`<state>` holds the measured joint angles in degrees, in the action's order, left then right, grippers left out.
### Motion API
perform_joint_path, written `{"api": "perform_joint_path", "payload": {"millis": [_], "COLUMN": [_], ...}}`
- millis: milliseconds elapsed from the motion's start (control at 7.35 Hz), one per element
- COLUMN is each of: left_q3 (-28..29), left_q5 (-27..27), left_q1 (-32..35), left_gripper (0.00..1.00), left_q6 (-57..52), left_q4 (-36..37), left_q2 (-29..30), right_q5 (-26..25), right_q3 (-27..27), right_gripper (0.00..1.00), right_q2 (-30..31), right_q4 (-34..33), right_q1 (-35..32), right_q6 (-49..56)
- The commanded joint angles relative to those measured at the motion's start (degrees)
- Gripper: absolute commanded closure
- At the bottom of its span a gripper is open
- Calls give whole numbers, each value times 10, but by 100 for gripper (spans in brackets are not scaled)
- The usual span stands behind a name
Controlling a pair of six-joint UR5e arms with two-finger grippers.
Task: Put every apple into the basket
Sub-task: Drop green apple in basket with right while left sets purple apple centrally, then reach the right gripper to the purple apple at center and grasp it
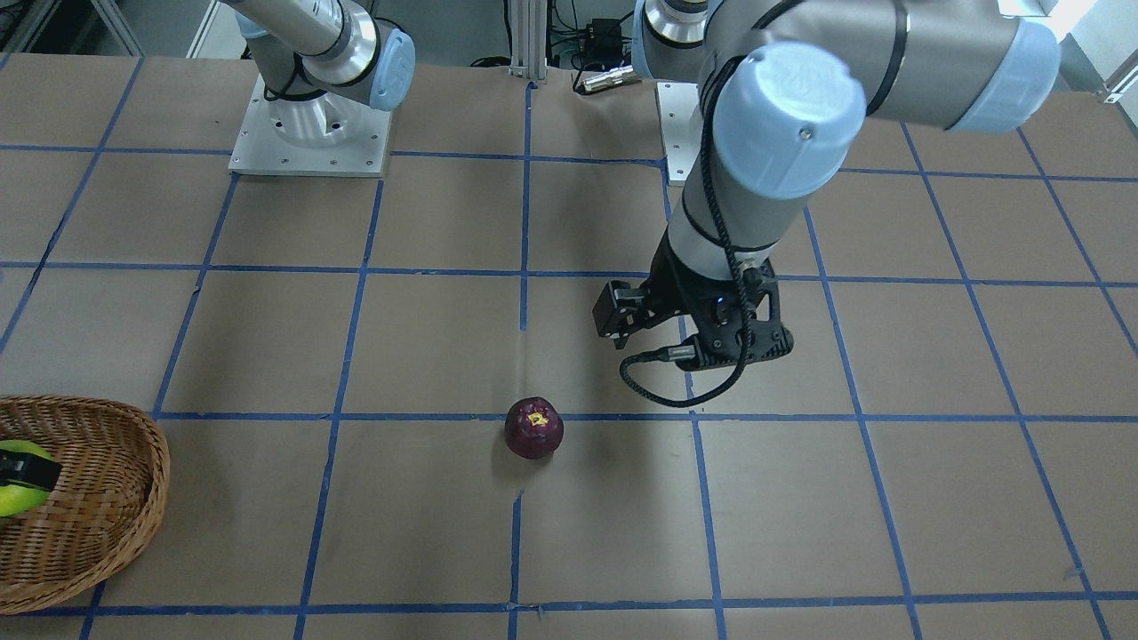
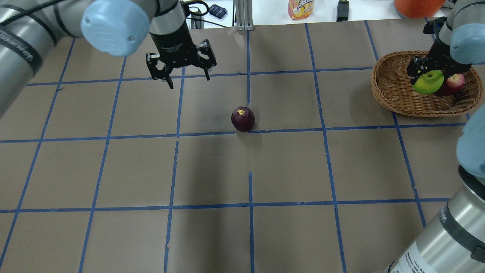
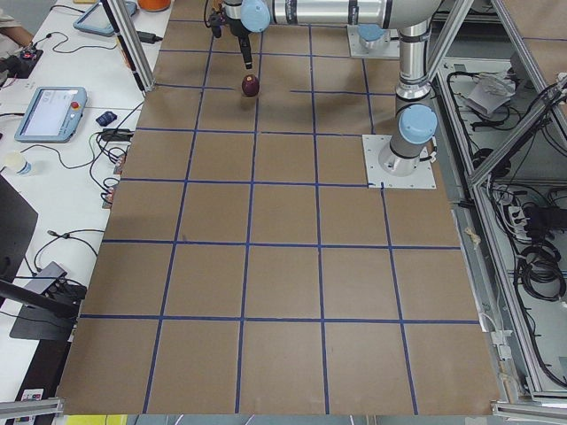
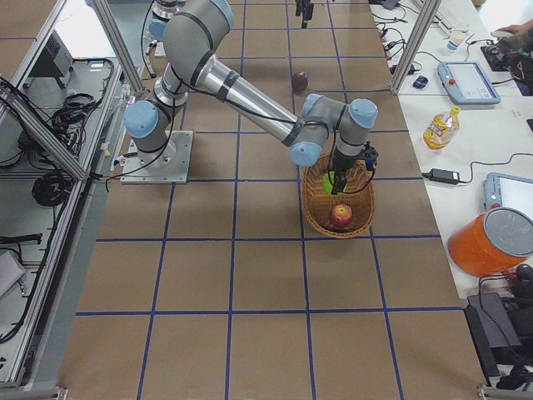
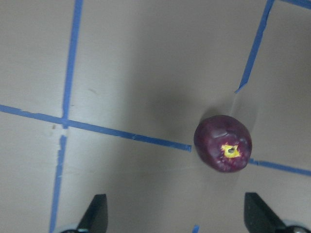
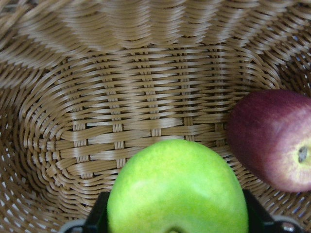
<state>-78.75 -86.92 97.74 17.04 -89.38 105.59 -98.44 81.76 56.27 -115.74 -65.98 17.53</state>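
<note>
The dark maroon apple (image 2: 243, 118) with a yellow spot stands on the table near the middle (image 1: 533, 428). My left gripper (image 2: 188, 77) hangs open and empty above the table, back and to the left of it; its wrist view shows the maroon apple (image 5: 223, 143) ahead of the spread fingertips. My right gripper (image 2: 428, 74) is shut on the lime green apple (image 2: 428, 82), held just over the wicker basket (image 2: 390, 98). The red apple (image 2: 453, 83) lies inside the basket, also seen in the right wrist view (image 6: 277, 141) beside the green apple (image 6: 177, 189).
The basket sits at the table's far right edge (image 1: 107, 533). A juice bottle (image 2: 301, 7) and an orange container (image 2: 416, 3) stand beyond the table's far edge. The arm bases (image 1: 311, 133) are bolted at the robot's side.
</note>
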Motion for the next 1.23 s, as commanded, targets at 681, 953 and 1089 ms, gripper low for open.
{"api": "perform_joint_path", "payload": {"millis": [681, 953, 1089], "left_q3": [-111, -111, -111], "left_q5": [-45, -45, -45], "left_q1": [-66, -67, -67], "left_gripper": [0, 0, 0], "left_q6": [-155, -155, -155], "left_q4": [47, 47, 47], "left_q2": [-129, -129, -129], "right_q5": [8, 37, 59], "right_q3": [-2, -1, -1], "right_gripper": [0, 0, 0], "right_q2": [17, 83, 113], "right_q4": [28, 109, 152], "right_q1": [0, -33, -88], "right_q6": [-4, -8, -72]}}
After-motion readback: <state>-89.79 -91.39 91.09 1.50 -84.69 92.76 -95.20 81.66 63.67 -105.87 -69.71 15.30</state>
